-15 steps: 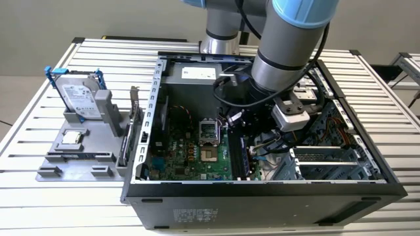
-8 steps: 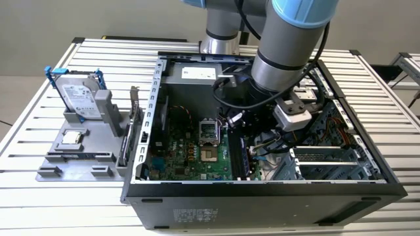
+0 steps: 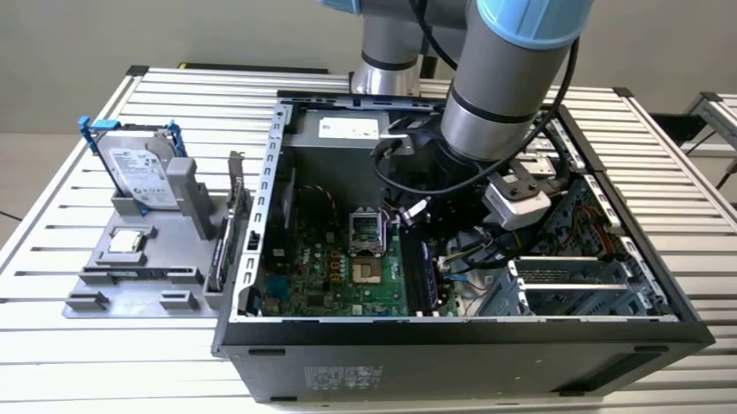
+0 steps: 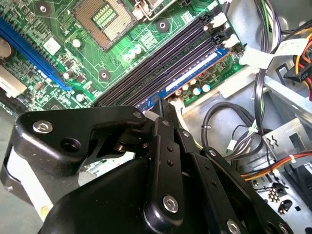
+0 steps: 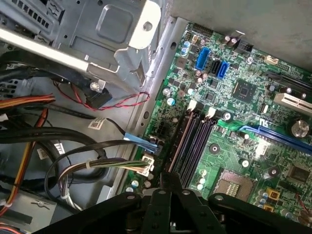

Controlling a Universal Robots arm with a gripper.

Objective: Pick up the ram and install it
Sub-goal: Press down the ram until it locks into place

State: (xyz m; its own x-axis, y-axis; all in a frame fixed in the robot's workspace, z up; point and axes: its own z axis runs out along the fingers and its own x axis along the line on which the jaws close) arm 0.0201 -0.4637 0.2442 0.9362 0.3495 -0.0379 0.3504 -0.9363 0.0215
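The ram (image 4: pixel 195 75) is a bluish stick lying along the outermost of the black slots (image 4: pixel 165 58) on the green motherboard (image 4: pixel 97 63), beside the case's cable bay. My gripper (image 4: pixel 168 105) straddles the stick near its middle, fingers closed onto its two faces. In the first wrist view the ram (image 5: pixel 178 139) appears edge-on as a thin pale line beside the slots (image 5: pixel 195 141), running under my gripper (image 5: pixel 168 178). I cannot tell how deep it sits in the slot. In the exterior view my gripper (image 3: pixel 417 226) is down inside the open computer case (image 3: pixel 461 332).
The processor socket (image 4: pixel 102 17) lies beside the slots. Cable bundles (image 5: pixel 73 161) and a metal drive cage (image 3: pixel 576 285) crowd the other side of the ram. Outside the case, a grey fixture holds a hard drive (image 3: pixel 144 168) in blue brackets and a small silver chip (image 3: pixel 127 241).
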